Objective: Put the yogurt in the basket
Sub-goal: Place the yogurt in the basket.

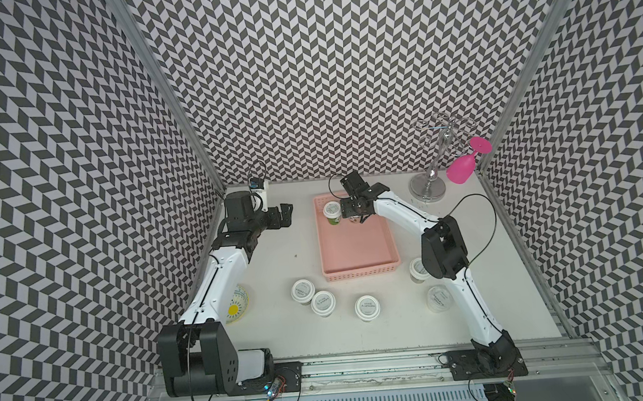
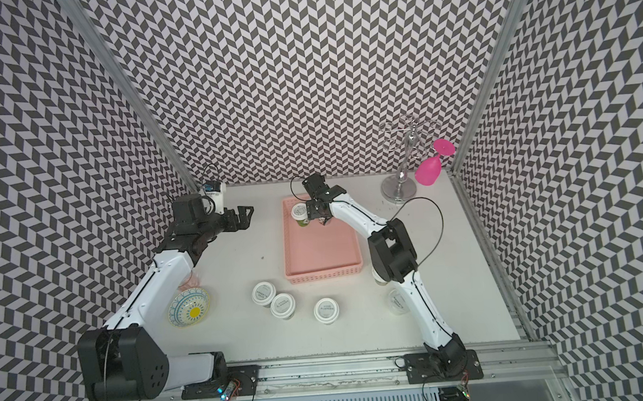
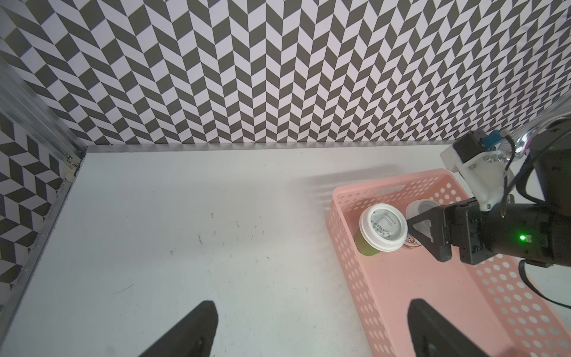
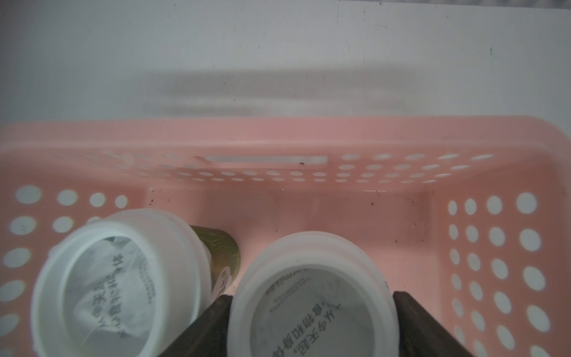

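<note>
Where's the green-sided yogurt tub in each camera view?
In a top view: green-sided yogurt tub sits at the pink basket's far end.
In a top view: the tub at that same far end.
Left wrist: the tub right of centre, inside the basket.
Right wrist: the tub lower left.
Shared landmark: the pink basket.

A green-sided yogurt tub (image 3: 383, 230) is seen standing in a pink perforated basket (image 3: 346, 247); beside it, a second tub (image 3: 415, 208) is flanked by the right tool (image 3: 425, 227).

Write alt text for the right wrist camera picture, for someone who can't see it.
Two white-lidded yogurt tubs in a pink perforated basket: the right pincer straddles the nearer tub, with a green-sided tub beside it. White table lies beyond.
</note>
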Motion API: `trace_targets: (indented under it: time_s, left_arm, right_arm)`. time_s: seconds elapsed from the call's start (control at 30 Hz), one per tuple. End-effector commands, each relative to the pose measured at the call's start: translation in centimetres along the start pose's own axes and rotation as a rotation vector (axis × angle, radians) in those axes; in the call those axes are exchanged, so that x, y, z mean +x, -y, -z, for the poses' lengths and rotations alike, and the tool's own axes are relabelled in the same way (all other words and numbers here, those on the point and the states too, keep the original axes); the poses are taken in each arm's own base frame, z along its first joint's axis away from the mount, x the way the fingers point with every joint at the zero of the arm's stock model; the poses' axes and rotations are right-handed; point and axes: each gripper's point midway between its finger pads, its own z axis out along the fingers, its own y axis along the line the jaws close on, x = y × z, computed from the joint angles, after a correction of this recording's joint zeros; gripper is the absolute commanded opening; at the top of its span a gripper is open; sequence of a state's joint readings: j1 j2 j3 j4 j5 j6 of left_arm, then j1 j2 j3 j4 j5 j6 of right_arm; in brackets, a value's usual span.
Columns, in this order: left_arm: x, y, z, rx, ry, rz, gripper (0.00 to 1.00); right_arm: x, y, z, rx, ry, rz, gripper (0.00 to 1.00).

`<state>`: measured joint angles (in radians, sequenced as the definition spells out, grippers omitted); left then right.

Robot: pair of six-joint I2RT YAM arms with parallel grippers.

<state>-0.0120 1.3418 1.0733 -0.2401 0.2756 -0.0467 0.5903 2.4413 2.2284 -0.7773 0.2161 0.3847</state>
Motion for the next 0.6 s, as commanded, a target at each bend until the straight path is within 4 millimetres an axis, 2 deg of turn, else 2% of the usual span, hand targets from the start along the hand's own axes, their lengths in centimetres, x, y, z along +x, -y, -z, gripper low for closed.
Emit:
trace_targets:
  time_s: [0.0,0.27,0.57]
  left_arm:
    - [-0.3,-0.2,0.0,0.005,0.014,0.007,1.0]
    - [-0.3,-0.2,0.1,0.003,0.016,0.003,1.0]
    - [-0.3,0.1,0.4,0.015,0.019,-0.009,1.0]
  right_arm:
    - [-0.9,0.0,-0.3,-0.002,0.032,-0.006,0.84]
    - [-2.4,-0.3,2.5,-0.037,0.072,-0.012,0.89]
    - [-3.6,-0.2,6.5,-0.062,0.114,-0.022,0.93]
